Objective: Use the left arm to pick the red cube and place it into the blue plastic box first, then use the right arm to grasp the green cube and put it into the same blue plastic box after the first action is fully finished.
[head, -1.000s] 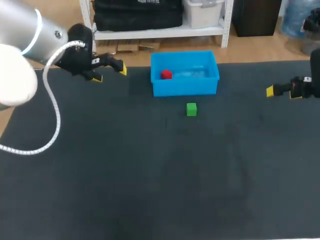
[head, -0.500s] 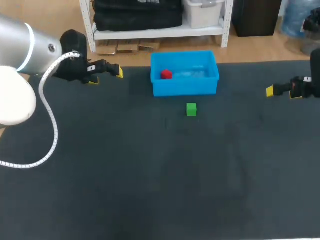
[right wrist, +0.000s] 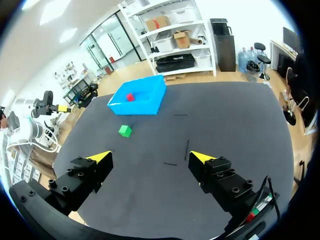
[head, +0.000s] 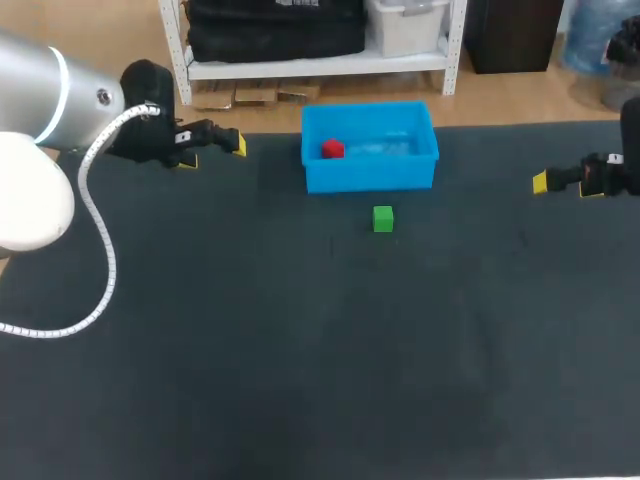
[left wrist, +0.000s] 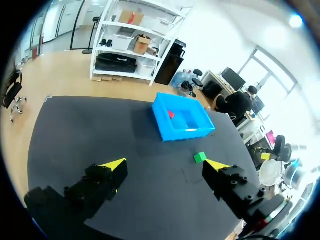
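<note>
The red cube (head: 332, 149) lies inside the blue plastic box (head: 370, 177) at its left end; it also shows in the box (left wrist: 172, 134) as a red cube (left wrist: 170, 114) ahead of my left gripper. The green cube (head: 383, 218) sits on the mat just in front of the box. My left gripper (head: 215, 152) hangs open and empty to the left of the box, near the table's far edge. My right gripper (head: 565, 185) stands open and empty far to the right. From the right wrist, the green cube (right wrist: 125, 131) lies well ahead of the open right gripper (right wrist: 150, 156).
A dark mat (head: 320, 350) covers the whole table. My left arm's white cable (head: 100, 240) loops over the mat's left part. Only the box and the green cube stand on the mat.
My left gripper moved only very slightly to the left, away from the box, then stopped. The right arm, both cubes and the box have not moved.
</note>
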Controlling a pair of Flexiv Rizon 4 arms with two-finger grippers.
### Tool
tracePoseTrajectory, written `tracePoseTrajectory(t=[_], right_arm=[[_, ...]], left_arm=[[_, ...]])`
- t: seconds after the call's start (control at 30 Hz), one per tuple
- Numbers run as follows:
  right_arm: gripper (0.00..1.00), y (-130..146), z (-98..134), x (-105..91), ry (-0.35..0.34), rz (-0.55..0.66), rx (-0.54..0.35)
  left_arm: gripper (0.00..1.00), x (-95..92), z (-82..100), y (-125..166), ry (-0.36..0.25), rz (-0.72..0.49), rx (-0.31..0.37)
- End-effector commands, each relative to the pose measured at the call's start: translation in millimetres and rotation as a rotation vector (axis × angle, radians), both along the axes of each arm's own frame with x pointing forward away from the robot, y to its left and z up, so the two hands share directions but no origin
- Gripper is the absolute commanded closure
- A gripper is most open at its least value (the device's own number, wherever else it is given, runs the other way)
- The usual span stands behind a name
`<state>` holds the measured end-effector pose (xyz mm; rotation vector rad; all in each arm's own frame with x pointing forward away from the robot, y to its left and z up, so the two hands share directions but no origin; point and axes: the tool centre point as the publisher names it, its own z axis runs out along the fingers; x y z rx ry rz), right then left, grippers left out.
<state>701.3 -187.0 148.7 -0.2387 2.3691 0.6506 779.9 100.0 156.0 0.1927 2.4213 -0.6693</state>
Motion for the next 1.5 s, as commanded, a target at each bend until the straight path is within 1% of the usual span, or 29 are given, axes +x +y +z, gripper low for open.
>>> tracePoseTrajectory(t=[0.03, 0.17, 0.27, 0.43, 0.57, 0.83, 1.0, 1.33, 1.5], right_arm=[[0.00, 0, 0, -0.2, 0.001, -0.001, -0.002], [0.00, 0, 0, -0.2, 0.001, -0.001, -0.002], [0.00, 1, 5, -0.3, 0.001, 0.016, -0.049], [0.00, 13, 11, 3.4, -0.004, 0.028, -0.067], [0.00, 28, 14, 5.9, 0.002, 0.038, -0.082], [0.00, 69, 13, 6.4, 0.042, 0.081, -0.106], [0.00, 92, 12, 7.2, 0.076, 0.097, -0.145], [0.00, 128, 13, 10.7, 0.136, 0.116, -0.218], [0.00, 144, 9, 11.8, 0.169, 0.123, -0.257]], left_arm=[[0.00, -0.8, -0.6, 1, -0.004, -0.003, -0.006], [0.00, -0.8, -0.6, 1, -0.004, -0.003, -0.006], [0.00, -0.8, -0.6, 1, -0.004, -0.003, -0.006], [0.00, -0.8, -0.6, 1, -0.004, -0.003, -0.006], [0.00, -0.8, -0.6, 1, -0.004, -0.003, -0.006], [0.00, -0.8, -0.6, 1, -0.004, -0.003, -0.006], [0.00, -0.8, -0.6, 1, -0.004, -0.003, -0.006], [0.00, -0.8, -0.6, 1, -0.004, -0.003, -0.006], [0.00, -0.8, -0.6, 1, -0.004, -0.003, -0.006]])
